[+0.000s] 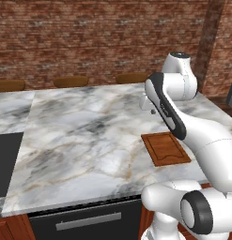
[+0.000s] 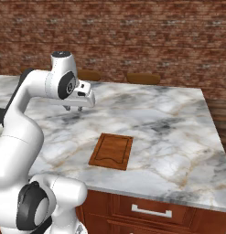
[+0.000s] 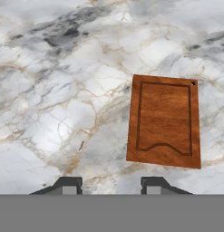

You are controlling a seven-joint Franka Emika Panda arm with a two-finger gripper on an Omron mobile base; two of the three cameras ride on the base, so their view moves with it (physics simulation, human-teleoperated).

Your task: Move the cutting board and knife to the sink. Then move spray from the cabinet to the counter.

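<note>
Cutting board (image 3: 164, 121) flat on counter (image 3: 54, 90)

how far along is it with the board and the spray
Nothing looks done yet. The cutting board lies flat on the marble counter, untouched. In hand: the claw hangs above the counter, off to one side of the board, jaws apart and holding nothing; the hand view looks down on the board. Left: lifting the board, taking it and the knife to the sink, then fetching the spray from the cabinet.
</note>
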